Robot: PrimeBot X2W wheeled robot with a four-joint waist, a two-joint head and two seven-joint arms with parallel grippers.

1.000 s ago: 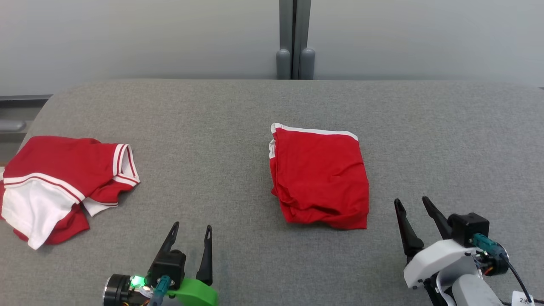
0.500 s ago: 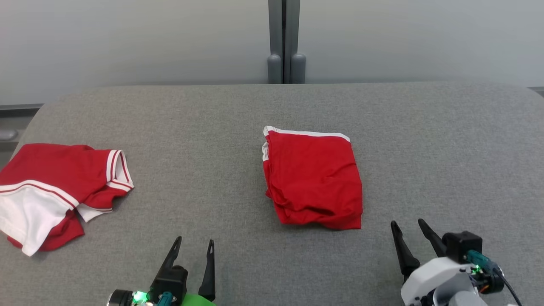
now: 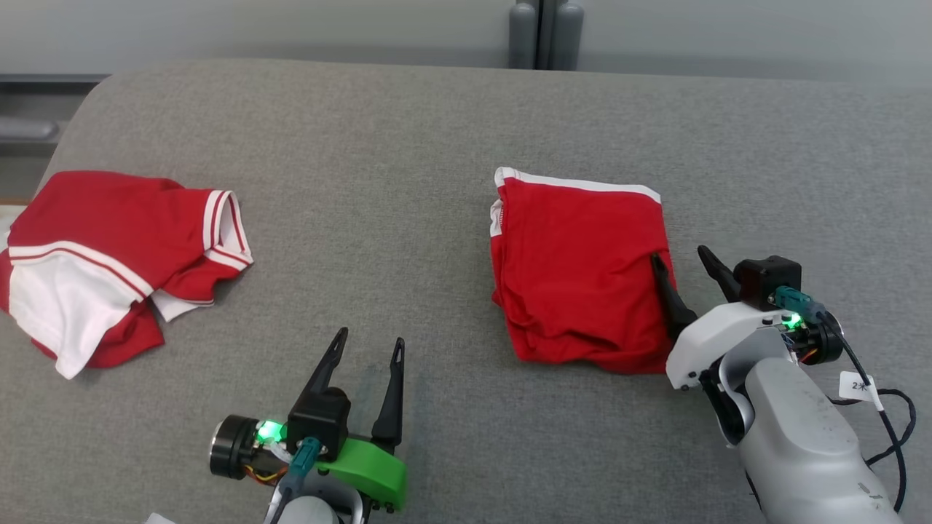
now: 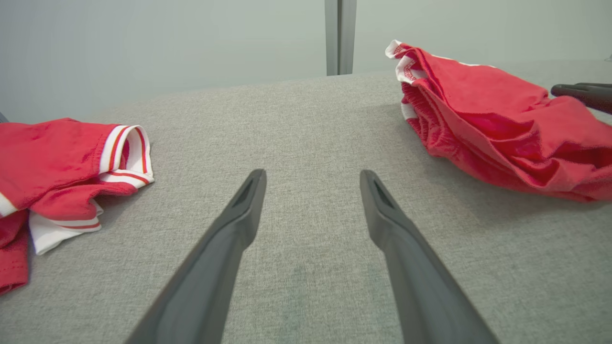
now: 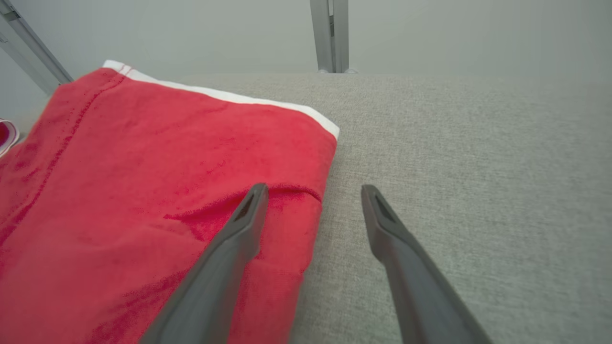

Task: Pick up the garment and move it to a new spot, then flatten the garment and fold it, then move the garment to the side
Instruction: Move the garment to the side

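Going left to right in the head view: at 9 o'clock a crumpled red-and-white garment (image 3: 109,255) lies in a heap on the grey table (image 3: 378,145), with nothing touching it. Down at 7 o'clock the left gripper (image 3: 370,336) hangs over bare table, fingers spread wide with nothing between them, well apart from both pieces of cloth. Just right of centre, around 3 o'clock, sits the folded red garment (image 3: 579,269). It's a fairly tidy rectangle with a white band along its far edge and a few wrinkles at the near one. At 4 o'clock the right gripper (image 3: 678,253) is at that garment's right edge, fingers apart and empty. Its wrist view shows one finger over the red cloth and the other over the table, so it straddles the edge without pinching anything. Can't tell if that finger actually touches the cloth. My read: picking up, flattening and folding look done for this piece, and what's left is grabbing it and moving it to the side. The heap at 9 o'clock isn't folded.
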